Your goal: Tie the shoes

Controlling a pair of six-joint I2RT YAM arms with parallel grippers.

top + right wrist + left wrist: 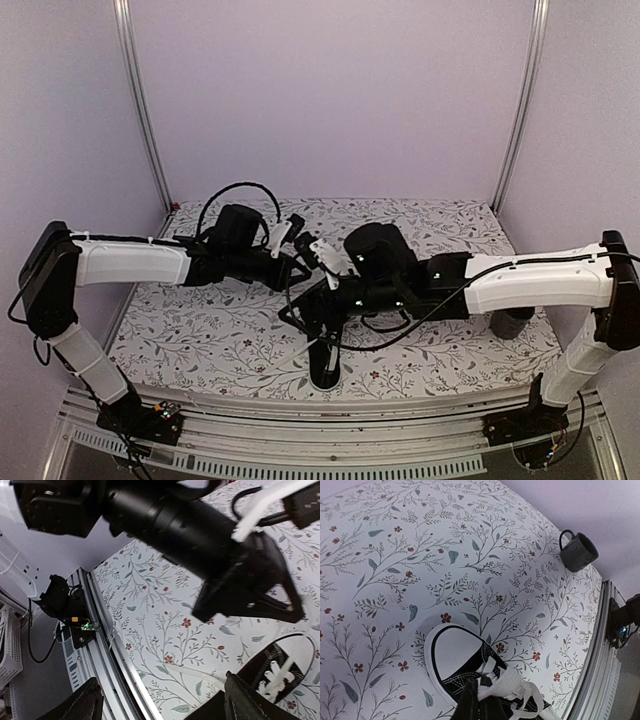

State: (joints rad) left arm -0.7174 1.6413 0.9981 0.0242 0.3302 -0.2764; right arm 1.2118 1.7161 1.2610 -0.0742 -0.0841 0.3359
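Tabletop [200,330] under a white cloth printed with leafy floral sprigs. A black low-top canvas sneaker [455,660] with a white rubber toe cap sits near its front edge, at the centre. A dark grey mug [577,551] stands well apart from it. The left claw [477,700] is pinched tight on the sneaker's white laces [507,685]. The right claw [165,705] gapes wide beside the sneaker, holding nothing.

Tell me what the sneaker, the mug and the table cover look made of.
Sneaker: black woven canvas with white stitching, matte; toe cap smooth white, probably rubber; laces flat white fabric. Mug: dark grey, dull speckled surface, probably ceramic. Table cover: printed floral sheet, matte; cloth or vinyl, cannot tell.
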